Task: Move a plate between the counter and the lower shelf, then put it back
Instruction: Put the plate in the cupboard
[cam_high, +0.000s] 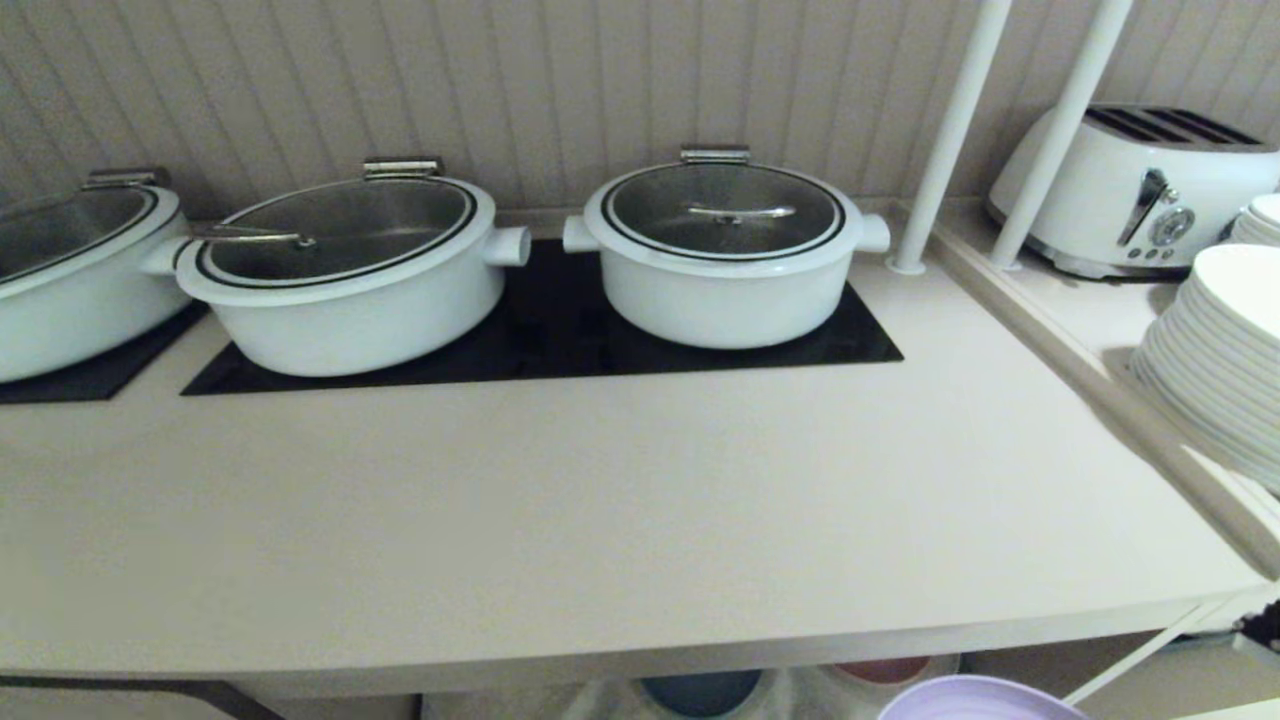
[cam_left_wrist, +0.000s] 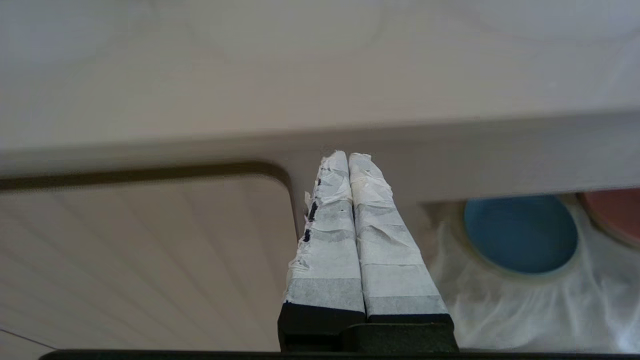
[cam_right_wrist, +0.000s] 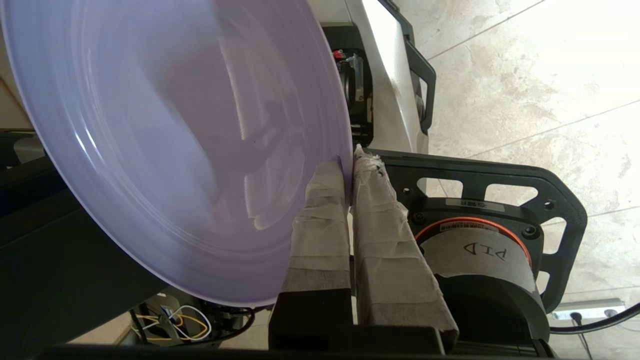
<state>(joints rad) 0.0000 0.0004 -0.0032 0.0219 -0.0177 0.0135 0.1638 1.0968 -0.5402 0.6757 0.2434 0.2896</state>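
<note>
The lilac plate (cam_right_wrist: 170, 145) fills much of the right wrist view, and my right gripper (cam_right_wrist: 348, 162) is shut on its rim, one taped finger on each side. In the head view only the plate's top edge (cam_high: 975, 700) peeks up at the bottom right, below the front edge of the beige counter (cam_high: 600, 520). The lower shelf (cam_left_wrist: 505, 300), draped in wrinkled white cloth, shows under the counter. My left gripper (cam_left_wrist: 348, 155) is shut and empty, pointing at the counter's front edge.
Three white lidded pots (cam_high: 725, 250) stand on black hob panels (cam_high: 540, 340) at the back of the counter. A blue plate (cam_left_wrist: 520, 232) and a pink plate (cam_left_wrist: 612, 212) lie on the shelf cloth. White plates (cam_high: 1215, 360) and a toaster (cam_high: 1140, 185) sit on the right ledge.
</note>
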